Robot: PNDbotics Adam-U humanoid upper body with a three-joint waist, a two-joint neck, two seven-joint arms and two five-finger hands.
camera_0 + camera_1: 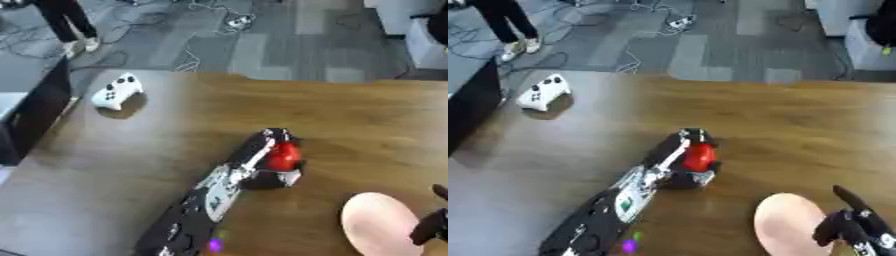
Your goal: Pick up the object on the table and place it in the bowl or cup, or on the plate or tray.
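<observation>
Nearest us, we are keeping our right hand (852,227) idle at the lower corner; we cannot tell how its fingers are set. Just beside it one pale pink plate (378,223) is lying flat on the wooden table (350,115), probably the place meant for the delivery.

Further out, we are reaching with our left hand (267,159), its fingers curling around one red object (283,155), the red showing on the plate side of the fingers. We judge the grasp is being made or just made; whether the object is touching the table we cannot tell. It is well apart from the plate, so a carry toward our right remains.

Far beyond the fingers, one white game controller (116,91) is sitting near the table's far left edge, out of the way.
</observation>
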